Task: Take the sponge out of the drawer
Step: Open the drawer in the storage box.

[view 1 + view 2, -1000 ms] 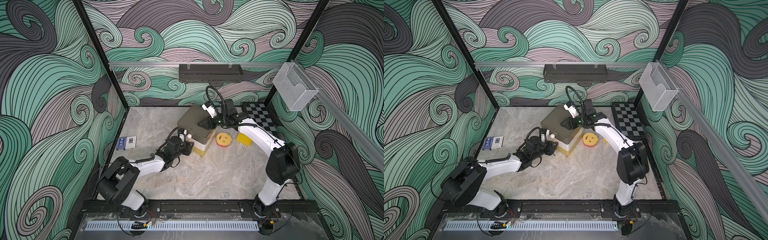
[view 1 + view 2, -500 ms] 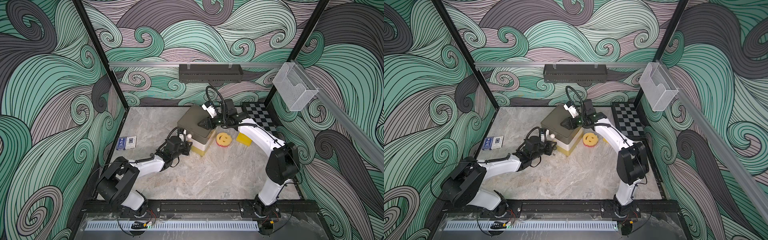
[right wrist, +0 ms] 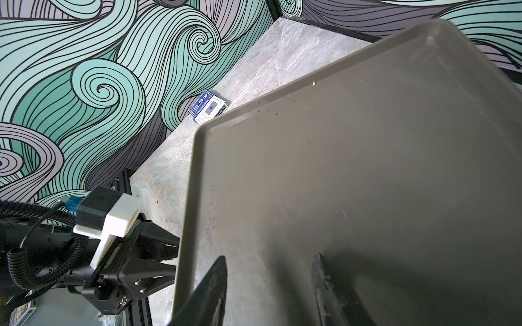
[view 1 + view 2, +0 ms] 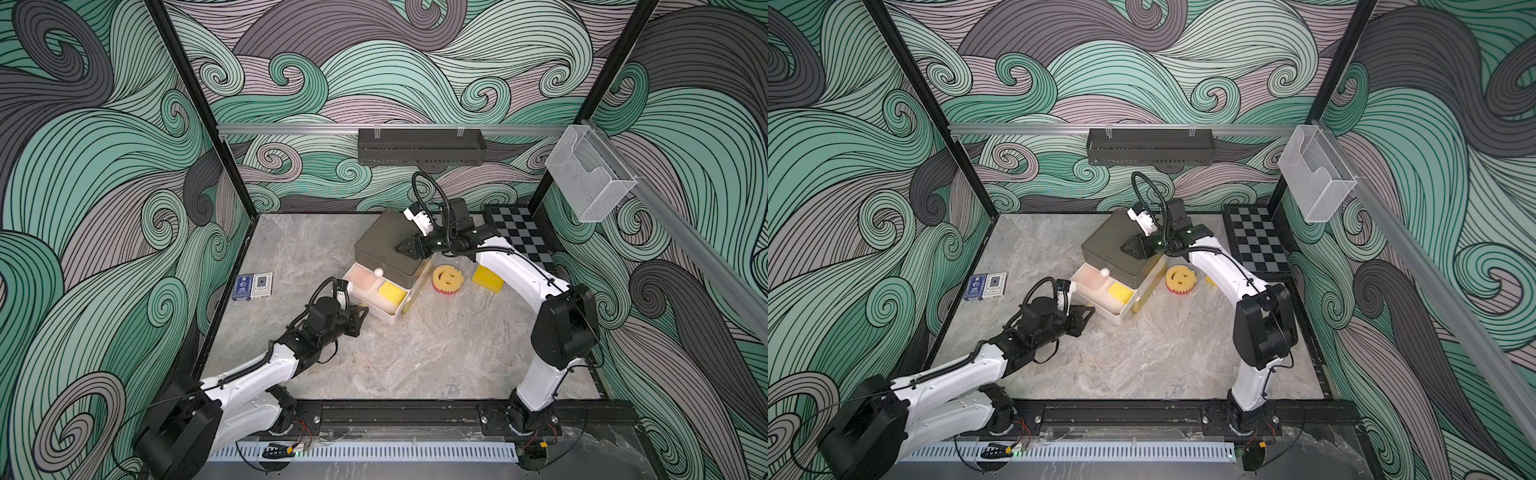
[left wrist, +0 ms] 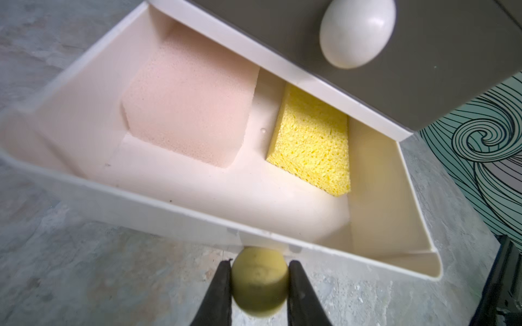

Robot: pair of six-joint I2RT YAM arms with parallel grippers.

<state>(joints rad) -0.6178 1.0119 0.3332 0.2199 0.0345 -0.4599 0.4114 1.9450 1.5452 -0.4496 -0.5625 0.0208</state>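
The cream lower drawer (image 5: 169,209) of a grey-topped drawer unit (image 4: 382,245) stands pulled out. Inside it lie a pink sponge (image 5: 189,113) and a yellow sponge (image 5: 310,146); both top views show them, yellow (image 4: 392,292) (image 4: 1120,293) and pink (image 4: 361,276). My left gripper (image 5: 258,271) is shut on the drawer's yellow knob (image 5: 258,285), at the drawer's front (image 4: 361,309). My right gripper (image 3: 268,271) is open, its fingertips resting on the unit's top (image 3: 339,169), and it holds nothing (image 4: 401,248).
The closed upper drawer has a white knob (image 5: 357,31). Right of the unit lie a smiley sponge (image 4: 448,280) and another yellow sponge (image 4: 488,279). Two card boxes (image 4: 253,286) lie at the left, with a checkerboard (image 4: 519,237) at the back right. A black shelf (image 4: 419,147) hangs on the back wall.
My left gripper has closed on the yellow knob and drawn back toward the front left, and the drawer has slid farther out. The right arm has stayed put.
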